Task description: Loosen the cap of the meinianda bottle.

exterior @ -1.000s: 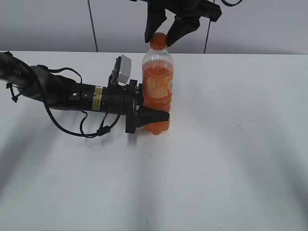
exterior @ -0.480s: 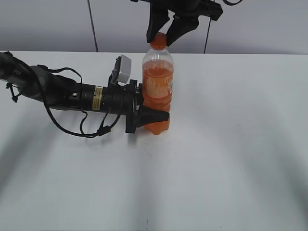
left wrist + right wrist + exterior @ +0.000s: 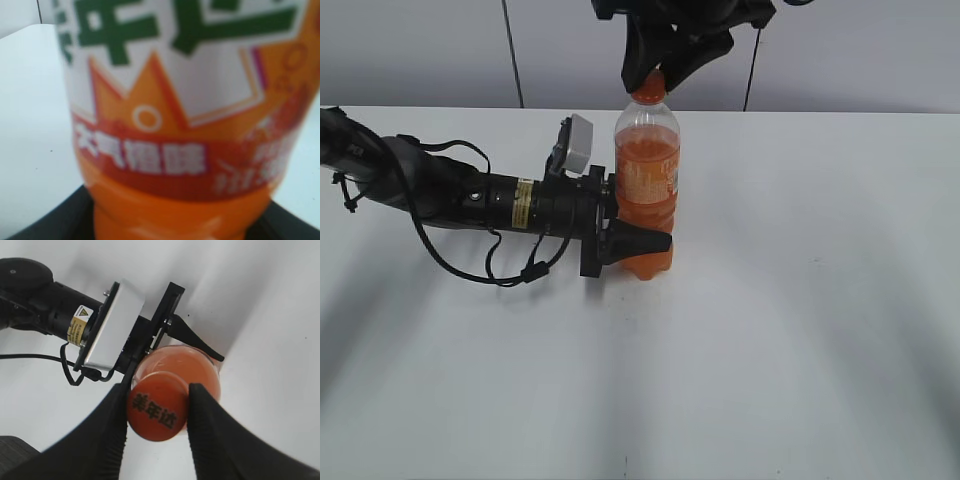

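Between the two dark fingers (image 3: 118, 425) of the right gripper (image 3: 156, 415) sits the cap (image 3: 157, 412), round and orange with dark characters printed on its top; both fingers press against its sides, one on each flank, so the right gripper is clamped on the cap from above; in the exterior view the same gripper (image 3: 655, 82) comes down from the top edge and covers all but the lower part of the cap (image 3: 649, 92).

Below those fingers the meinianda bottle (image 3: 647, 190) stands upright on the white surface (image 3: 800, 320), filled with orange drink up to its shoulder; its label carries a white patch with green characters and a red band of white characters beneath.

Around the bottle's waisted lower body the left gripper (image 3: 620, 232) reaches in lying level from the left; its near finger (image 3: 638, 241) lies across the front of the bottle, the far one is hidden behind it; the left wrist view shows the bottle (image 3: 185, 125) filling the space between the dark fingers (image 3: 55, 217), so the left gripper holds the bottle at a moderate opening; its arm (image 3: 440, 195) lies along the surface, cables looped beside it.
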`<state>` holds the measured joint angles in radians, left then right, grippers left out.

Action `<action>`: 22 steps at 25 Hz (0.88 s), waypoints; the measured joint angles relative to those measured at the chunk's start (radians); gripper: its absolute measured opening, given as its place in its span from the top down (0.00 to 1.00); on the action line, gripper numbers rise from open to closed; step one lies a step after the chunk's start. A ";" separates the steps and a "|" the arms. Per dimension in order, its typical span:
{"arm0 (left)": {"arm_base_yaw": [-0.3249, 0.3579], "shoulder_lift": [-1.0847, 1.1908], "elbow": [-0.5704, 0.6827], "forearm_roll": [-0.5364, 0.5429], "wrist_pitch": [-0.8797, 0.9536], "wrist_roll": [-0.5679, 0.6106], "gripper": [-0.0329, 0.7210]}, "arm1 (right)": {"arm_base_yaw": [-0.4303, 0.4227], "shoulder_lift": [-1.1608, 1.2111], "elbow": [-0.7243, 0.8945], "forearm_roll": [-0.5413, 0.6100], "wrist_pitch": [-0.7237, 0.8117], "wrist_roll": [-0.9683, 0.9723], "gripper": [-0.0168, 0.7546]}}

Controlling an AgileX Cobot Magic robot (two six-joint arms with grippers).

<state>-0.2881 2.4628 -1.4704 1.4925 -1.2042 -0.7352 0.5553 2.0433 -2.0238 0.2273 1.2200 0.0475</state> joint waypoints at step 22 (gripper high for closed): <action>0.001 0.000 0.000 0.002 0.000 0.003 0.42 | 0.000 0.009 -0.002 0.007 -0.010 -0.631 0.63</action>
<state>-0.2872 2.4628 -1.4704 1.4948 -1.2042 -0.7323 0.5553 2.0526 -2.0261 0.2346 1.2103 -0.5838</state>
